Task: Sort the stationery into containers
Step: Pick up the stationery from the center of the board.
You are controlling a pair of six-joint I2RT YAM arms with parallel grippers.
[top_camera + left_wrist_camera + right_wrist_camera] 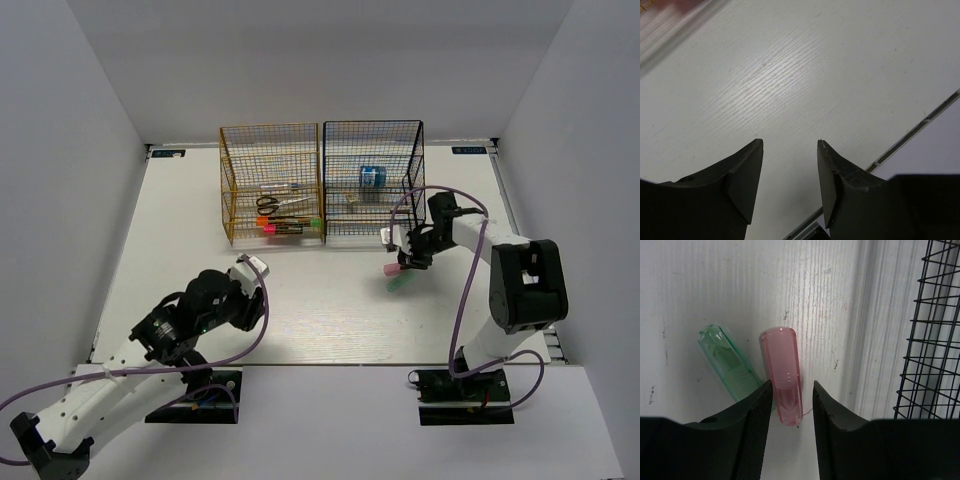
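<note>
Near left, the left gripper (790, 145) hangs over bare table (815, 65), jaws apart and holding nothing. Farther right, the right gripper (792, 386) stands open astride the pink piece (781, 360), with the mint piece (725, 360) just beside it on the table. At the far side stand the yellow-orange rack (270, 130) with scissors (272, 203) on the left, and the black rack (372, 125) with a blue roll (371, 176) on the right.

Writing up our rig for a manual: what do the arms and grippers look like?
The left arm and right arm have white links, black joints and black base plates; a purple cable loops along each. The left gripper and right gripper each carry two black, wedge-shaped fingers.
</note>
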